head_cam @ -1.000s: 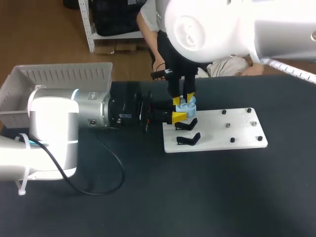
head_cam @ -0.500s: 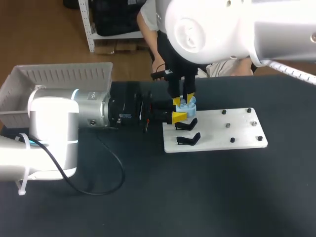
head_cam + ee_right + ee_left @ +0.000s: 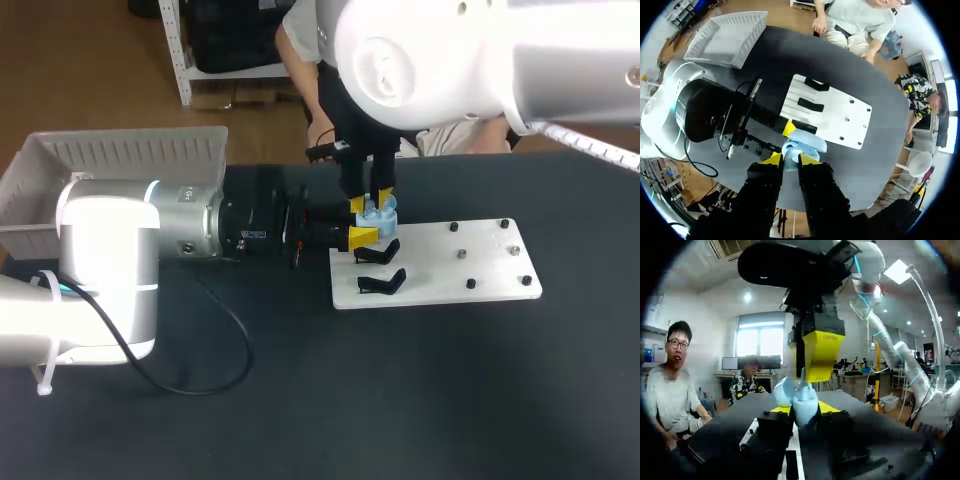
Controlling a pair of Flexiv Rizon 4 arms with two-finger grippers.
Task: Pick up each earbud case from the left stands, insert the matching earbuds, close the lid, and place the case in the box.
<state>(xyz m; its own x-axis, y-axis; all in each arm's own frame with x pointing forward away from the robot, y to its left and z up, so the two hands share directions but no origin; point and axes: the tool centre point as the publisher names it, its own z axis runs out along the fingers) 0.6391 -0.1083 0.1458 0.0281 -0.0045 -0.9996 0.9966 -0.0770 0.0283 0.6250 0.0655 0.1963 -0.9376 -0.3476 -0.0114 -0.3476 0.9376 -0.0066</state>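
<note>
Black tabletop (image 3: 300,400) underneath. Clamping open pale-blue plastic earbud case (image 3: 807,142) from both sides with left gripper (image 3: 804,409), just over left edge of flat white stand board (image 3: 490,265). Meeting case mouth from above with right gripper (image 3: 790,160), pinched shut on small pale-blue earbud (image 3: 790,150). Seemingly mid-insertion: with lid up, closing and dropping into grey slatted plastic box (image 3: 120,150), well apart at table's far left, not yet done.

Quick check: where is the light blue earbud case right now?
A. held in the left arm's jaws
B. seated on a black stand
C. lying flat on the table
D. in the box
A: the light blue case sits between the left gripper jaws, both yellow tips against it, by a corner of the white board.
</note>
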